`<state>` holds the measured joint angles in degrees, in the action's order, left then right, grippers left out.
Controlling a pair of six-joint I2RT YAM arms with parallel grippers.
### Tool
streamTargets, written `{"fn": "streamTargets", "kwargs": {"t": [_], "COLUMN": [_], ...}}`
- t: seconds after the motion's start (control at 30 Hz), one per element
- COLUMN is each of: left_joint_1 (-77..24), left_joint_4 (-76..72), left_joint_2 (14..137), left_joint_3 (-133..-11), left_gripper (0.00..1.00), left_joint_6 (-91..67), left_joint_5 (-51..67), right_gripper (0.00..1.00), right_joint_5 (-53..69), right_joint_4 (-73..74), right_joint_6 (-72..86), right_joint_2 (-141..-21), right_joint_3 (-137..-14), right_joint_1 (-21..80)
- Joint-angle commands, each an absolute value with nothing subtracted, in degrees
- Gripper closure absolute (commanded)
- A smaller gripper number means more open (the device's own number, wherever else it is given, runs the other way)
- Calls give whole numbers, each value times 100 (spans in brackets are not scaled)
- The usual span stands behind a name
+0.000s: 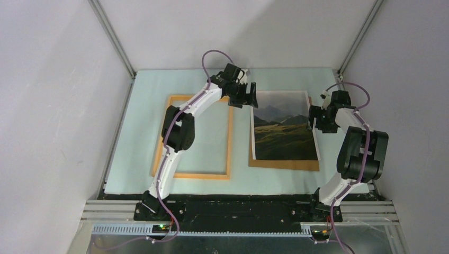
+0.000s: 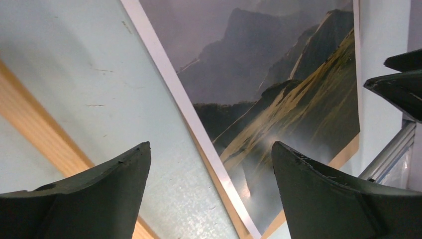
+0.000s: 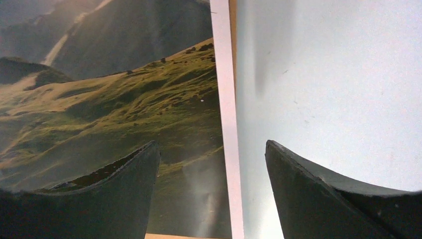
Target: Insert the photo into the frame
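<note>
The photo, a mountain landscape print with a thin white border, lies face up on a brown backing board right of centre. It also shows in the left wrist view and the right wrist view. The orange-tan frame lies flat to its left; one rail shows in the left wrist view. My left gripper is open, over the photo's far left corner, its jaws straddling the left edge. My right gripper is open, over the photo's right edge, straddling the white border. Neither holds anything.
A pale blue mat covers the table. Grey walls with aluminium posts close in the left, right and back. The right arm's fingertips show at the right of the left wrist view, beside a metal rail.
</note>
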<state>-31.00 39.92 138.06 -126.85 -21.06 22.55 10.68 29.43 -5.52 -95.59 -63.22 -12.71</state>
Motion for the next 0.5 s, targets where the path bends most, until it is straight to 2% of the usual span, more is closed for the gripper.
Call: {"fn": "streamTargets", "kwargs": {"t": [0.0,0.47], "left_joint_1": [-3177,-3294], "left_joint_4": [3571,3433], "left_joint_2": [13907,14339], "left_joint_3": [-12695,-12713], "left_gripper": [5,5], "left_joint_6": [-2581,-2914], "left_joint_5": [2619,2523], "right_gripper": [19,20], "right_joint_5": [868,1462], "right_joint_4": [2818,3045], "right_joint_6": [-821,-913], "right_joint_2": [-9798,-10386], "right_joint_3": [-6404,-6592], "right_joint_1": [-1341,-1441]}}
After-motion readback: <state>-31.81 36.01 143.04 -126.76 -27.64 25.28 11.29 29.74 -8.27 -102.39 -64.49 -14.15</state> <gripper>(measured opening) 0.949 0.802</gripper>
